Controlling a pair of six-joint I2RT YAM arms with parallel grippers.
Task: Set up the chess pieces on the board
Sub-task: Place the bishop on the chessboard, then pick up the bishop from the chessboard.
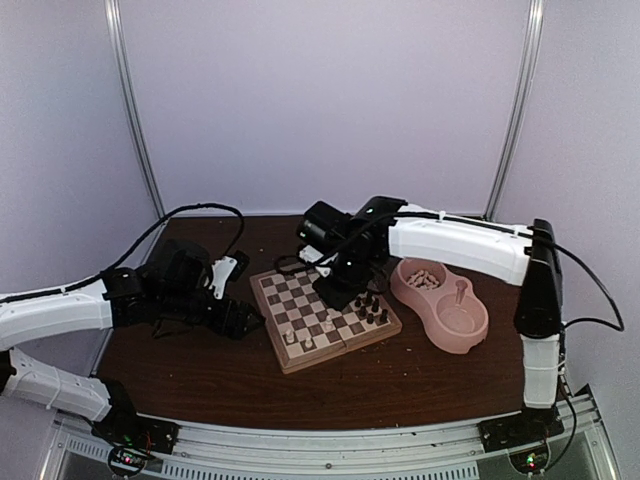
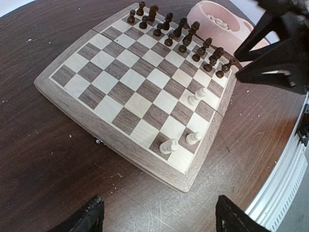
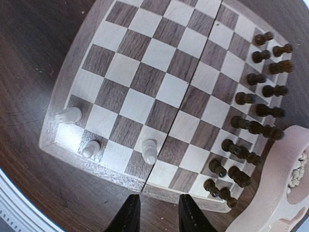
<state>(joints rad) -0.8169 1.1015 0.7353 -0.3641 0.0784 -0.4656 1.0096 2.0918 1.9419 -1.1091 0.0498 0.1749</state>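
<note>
The board (image 1: 322, 300) lies at mid-table with dark pieces (image 1: 371, 310) in rows along its right edge. Three cream chess pieces (image 3: 150, 151) (image 3: 91, 148) (image 3: 69, 115) stand on its near rows; they also show in the left wrist view (image 2: 169, 146). My right gripper (image 3: 158, 216) hovers over the board's edge (image 1: 338, 292), jaws slightly apart with nothing between them, just short of the nearest cream piece. My left gripper (image 2: 159, 220) stands wide open and empty over bare table by the board's near-left corner (image 1: 248, 322).
A pink double bowl (image 1: 470, 340) sits right of the board; its far compartment holds several more cream pieces (image 1: 422, 280). The bowl's rim (image 3: 285, 193) lies close beside the dark rows (image 3: 256, 96). Frame posts rise at the back corners.
</note>
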